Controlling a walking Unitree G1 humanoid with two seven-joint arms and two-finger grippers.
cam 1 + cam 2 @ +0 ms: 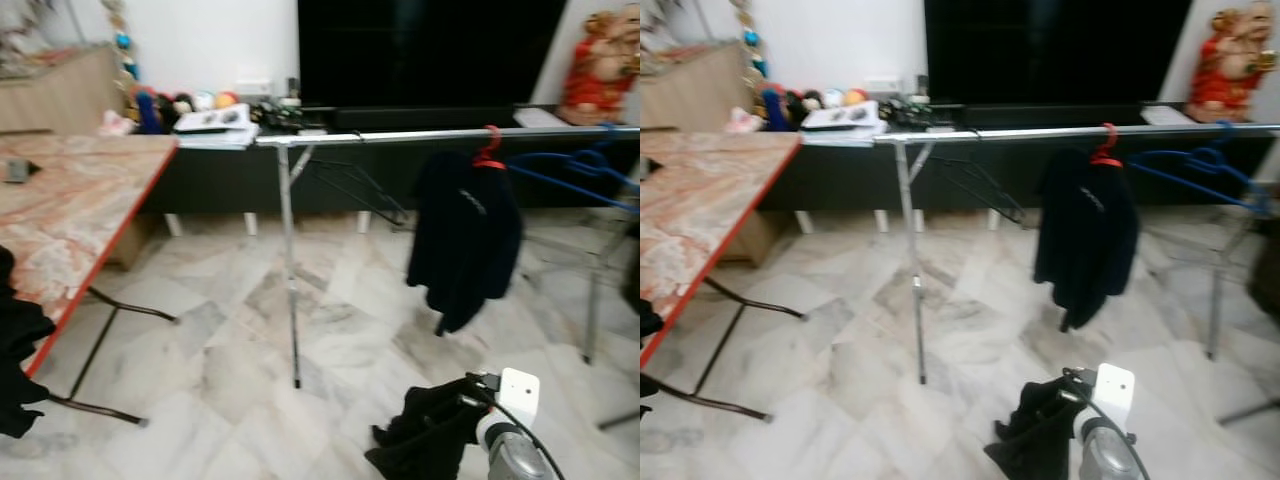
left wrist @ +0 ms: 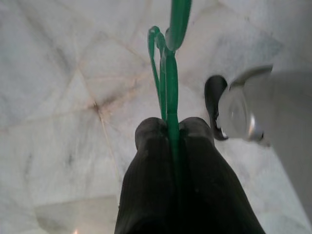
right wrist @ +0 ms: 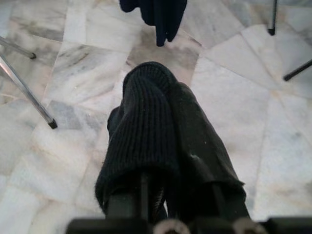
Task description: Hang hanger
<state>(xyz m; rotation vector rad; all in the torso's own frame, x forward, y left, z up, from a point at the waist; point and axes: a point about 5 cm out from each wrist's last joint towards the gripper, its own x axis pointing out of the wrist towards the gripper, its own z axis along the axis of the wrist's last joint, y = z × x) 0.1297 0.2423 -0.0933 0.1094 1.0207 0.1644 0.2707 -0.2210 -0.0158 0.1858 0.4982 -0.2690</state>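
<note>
In the left wrist view my left gripper is shut on a thin green hanger, which sticks out past the fingertips over the marble floor. My right gripper is low at the bottom right, shut on a black knit garment that drapes over its fingers and hides them. A silver clothes rail runs across the room ahead. On it hang a dark jacket on a red hanger and some blue hangers.
A marble-patterned folding table with a red edge stands at the left, dark clothes hanging off its near side. The rail's upright leg stands mid-floor. Behind are a low dark cabinet, a black screen and a red statue.
</note>
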